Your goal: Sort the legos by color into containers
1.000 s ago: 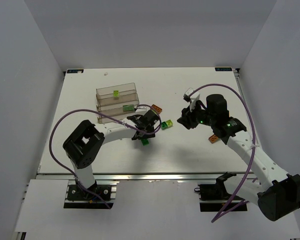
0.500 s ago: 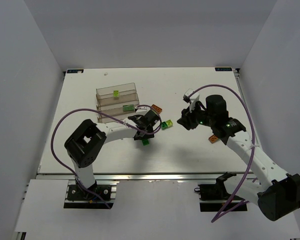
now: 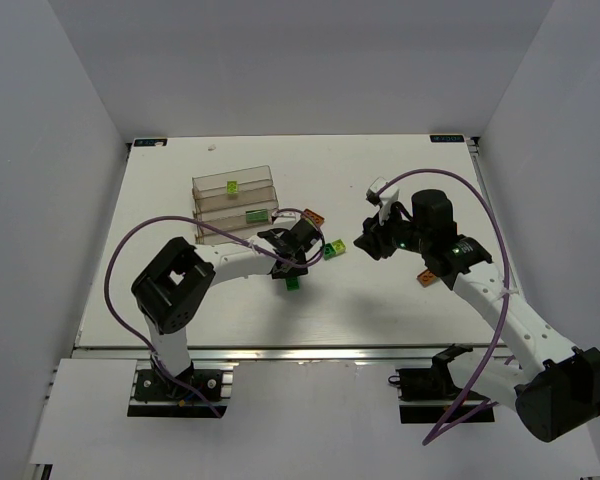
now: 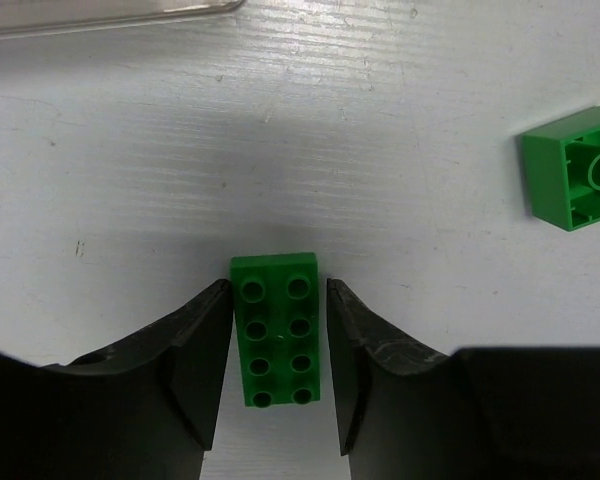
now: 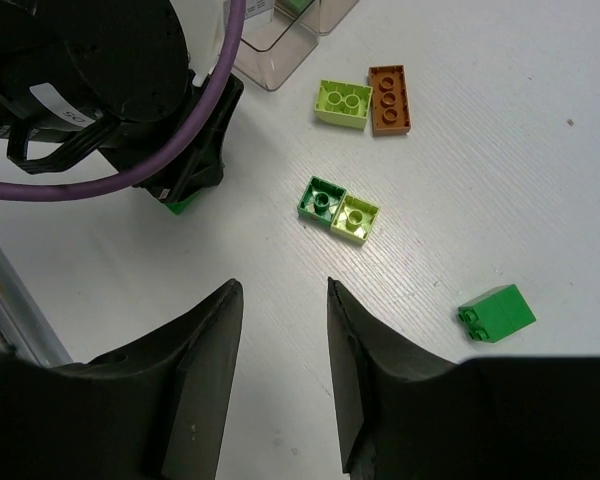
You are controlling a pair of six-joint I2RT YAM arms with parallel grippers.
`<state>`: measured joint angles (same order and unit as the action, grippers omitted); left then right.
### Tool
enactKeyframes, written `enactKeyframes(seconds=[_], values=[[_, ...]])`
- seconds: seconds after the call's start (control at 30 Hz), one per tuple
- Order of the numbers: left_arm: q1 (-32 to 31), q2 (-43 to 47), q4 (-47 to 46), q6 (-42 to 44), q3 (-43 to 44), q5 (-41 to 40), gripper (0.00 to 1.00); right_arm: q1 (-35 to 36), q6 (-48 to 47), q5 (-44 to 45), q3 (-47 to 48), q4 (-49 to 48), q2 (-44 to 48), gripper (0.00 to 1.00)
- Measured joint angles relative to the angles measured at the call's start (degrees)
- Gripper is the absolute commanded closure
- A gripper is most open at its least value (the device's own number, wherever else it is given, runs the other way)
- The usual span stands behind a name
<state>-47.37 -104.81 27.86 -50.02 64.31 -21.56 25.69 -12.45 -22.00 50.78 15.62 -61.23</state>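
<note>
A dark green lego (image 4: 277,330) lies flat on the table, studs up. My left gripper (image 4: 278,288) is low over it with a finger on each long side; the jaws are open, with thin slivers of table showing beside the brick. From above, that gripper (image 3: 293,262) sits just right of the clear containers (image 3: 235,205), and the brick (image 3: 292,283) peeks out beneath it. My right gripper (image 5: 280,290) hangs open and empty above bare table. A green brick (image 5: 323,198) and a lime brick (image 5: 356,219) lie touching ahead of it.
An orange brick (image 5: 388,98) and a lime brick (image 5: 342,103) lie side by side near the containers' corner (image 5: 290,30). Another green brick (image 5: 496,312) lies to the right. A second orange brick (image 3: 426,278) rests by the right arm. The bins hold a lime brick (image 3: 232,186) and a green one (image 3: 255,214).
My left gripper's jaws have narrowed around the dark green lego. The right arm and the loose bricks have not moved.
</note>
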Motion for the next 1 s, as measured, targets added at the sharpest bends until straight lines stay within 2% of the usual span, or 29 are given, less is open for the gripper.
enactKeyframes(seconds=[0.07,0.23,0.57,0.8,1.0], values=[[0.0,-0.11,-0.07,0.11,0.07,0.02,0.51,0.0,0.0,0.0,-0.02,-0.09,0.0,0.55],[0.0,-0.37,-0.31,0.52,0.37,0.35,0.67,0.0,0.0,0.0,-0.02,-0.35,0.0,0.55],[-0.11,1.25,-1.38,4.28,-0.07,2.27,0.93,0.0,0.0,-0.02,-0.02,-0.46,0.28,0.55],[-0.11,7.34,-4.46,11.65,-0.22,3.67,0.99,0.0,0.0,-0.17,-0.02,-0.61,0.57,0.55],[0.42,12.17,-7.13,20.48,-0.22,3.61,1.0,0.0,0.02,-0.66,-0.02,-0.63,1.75,0.55]])
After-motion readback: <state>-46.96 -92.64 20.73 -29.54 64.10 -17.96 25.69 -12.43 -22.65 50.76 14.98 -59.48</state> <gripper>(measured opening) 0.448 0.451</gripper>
